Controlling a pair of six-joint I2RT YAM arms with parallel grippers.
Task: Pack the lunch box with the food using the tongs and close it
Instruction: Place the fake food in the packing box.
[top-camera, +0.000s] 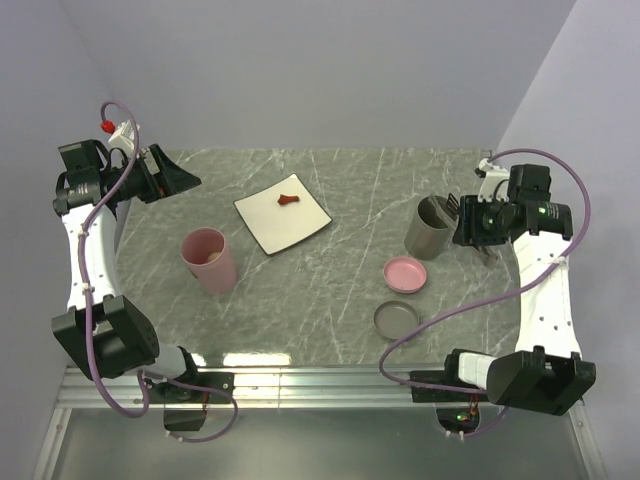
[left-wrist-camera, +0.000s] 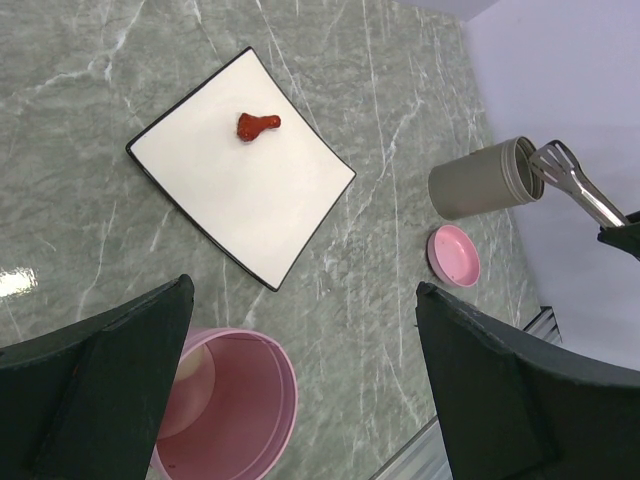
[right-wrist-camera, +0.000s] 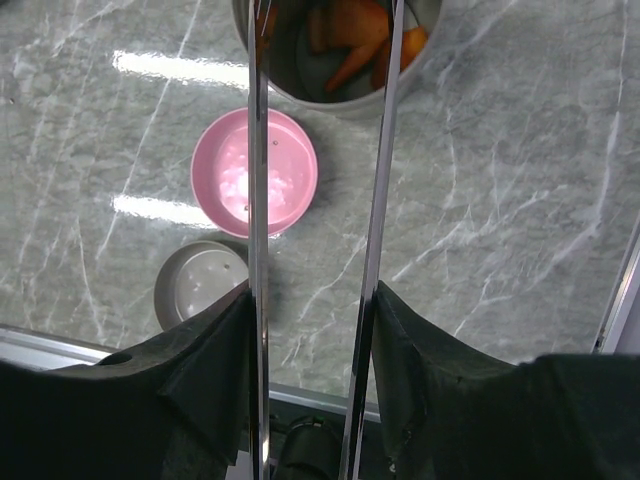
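Note:
My right gripper (right-wrist-camera: 310, 292) holds the silver tongs (right-wrist-camera: 383, 150), one finger pressing each arm. The tong tips (top-camera: 445, 207) reach into the open grey lunch box tub (top-camera: 430, 230), where several orange-brown food pieces (right-wrist-camera: 362, 40) lie. A single red-brown food piece (top-camera: 289, 199) rests on the white square plate (top-camera: 283, 215), also seen in the left wrist view (left-wrist-camera: 257, 124). My left gripper (left-wrist-camera: 305, 295) hangs open and holds nothing, high at the table's far left (top-camera: 185, 180), above the pink tub (left-wrist-camera: 225, 410). Something pale and rounded (left-wrist-camera: 190, 375) shows inside that tub.
A pink lid (top-camera: 405, 273) and a grey lid (top-camera: 397, 319) lie on the marble table in front of the grey tub. The pink tub (top-camera: 208, 258) stands left of centre. The table's metal front rail (top-camera: 320, 380) runs along the near edge.

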